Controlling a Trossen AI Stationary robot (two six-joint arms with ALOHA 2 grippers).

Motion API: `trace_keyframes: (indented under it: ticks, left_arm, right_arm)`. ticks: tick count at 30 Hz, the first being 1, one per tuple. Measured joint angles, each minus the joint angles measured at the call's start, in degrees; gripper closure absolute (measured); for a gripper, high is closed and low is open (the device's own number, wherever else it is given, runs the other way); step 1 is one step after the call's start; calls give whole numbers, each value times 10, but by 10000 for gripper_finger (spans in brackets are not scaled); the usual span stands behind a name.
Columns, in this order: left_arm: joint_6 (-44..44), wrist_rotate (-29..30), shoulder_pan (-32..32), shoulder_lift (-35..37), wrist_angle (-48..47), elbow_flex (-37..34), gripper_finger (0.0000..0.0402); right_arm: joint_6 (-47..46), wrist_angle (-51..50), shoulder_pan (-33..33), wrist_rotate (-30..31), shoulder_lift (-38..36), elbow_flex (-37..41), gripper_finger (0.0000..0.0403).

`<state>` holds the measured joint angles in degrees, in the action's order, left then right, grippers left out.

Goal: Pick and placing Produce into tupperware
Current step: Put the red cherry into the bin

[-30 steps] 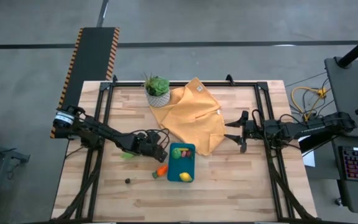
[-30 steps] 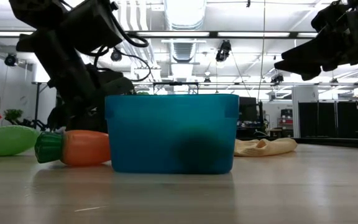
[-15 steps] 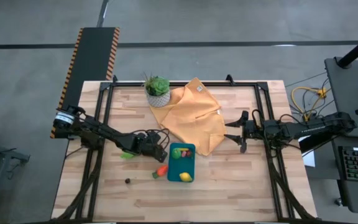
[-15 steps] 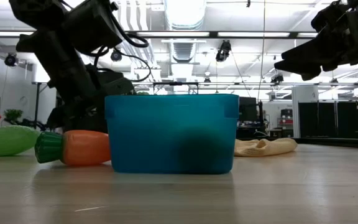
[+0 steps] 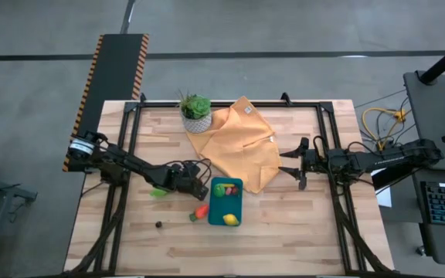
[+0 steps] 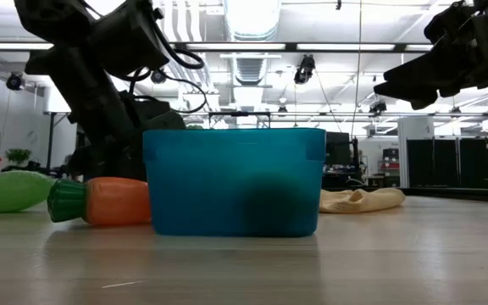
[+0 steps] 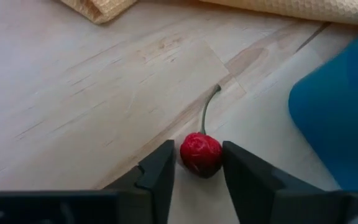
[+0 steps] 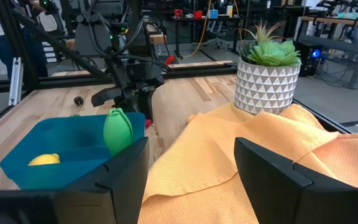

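The wooden counter [image 5: 284, 224] carries a large mustard-yellow cloth [image 5: 242, 143] spread across its far middle, and a small leafy plant in a white patterned pot [image 5: 196, 113] sits at the cloth's left edge. Nearer the front, just off the cloth's lower corner, sits the teal tupperware [image 5: 226, 201], a rounded rectangular tub. Inside it lie a lime-green piece [image 5: 219, 190] at the far end, a dark reddish one [image 5: 231, 190] beside it, and a yellow lemon [image 5: 229, 219] at the near end.

The left arm reaches in low from the counter's left side, and its tool [image 5: 199, 188] is just beside the tub's far left corner. Its fingers stand apart with a red cherry [image 7: 201, 154] between them on the wood, stem pointing away; the pads look very close to the fruit, though I cannot tell whether they touch it.

The right arm waits over the right of the counter, its tool [image 5: 293, 163] spread wide at the cloth's right edge, well apart from the tub.

Outside the tub, a toy carrot [image 5: 200, 211] lies against its left wall, a green pod-shaped piece [image 5: 158, 192] lies farther left under the left arm, and a small dark ball [image 5: 159, 225] rests alone toward the front left.
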<state>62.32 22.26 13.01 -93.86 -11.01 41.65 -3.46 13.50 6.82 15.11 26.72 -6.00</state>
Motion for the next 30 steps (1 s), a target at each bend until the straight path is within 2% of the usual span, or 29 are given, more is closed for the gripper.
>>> trace_keyframes:
  ticks: [11,18,30]
  left_arm:
    - [-119,4,0,14,3,16,391]
    - [-159,16,-2,58,-5,19,393]
    - [-308,38,-3,179,23,19,397]
  right_arm:
    - [-7,0,0,0,0,0,175]
    - [-6,0,0,0,0,0,175]
    - [-6,0,0,0,0,0,175]
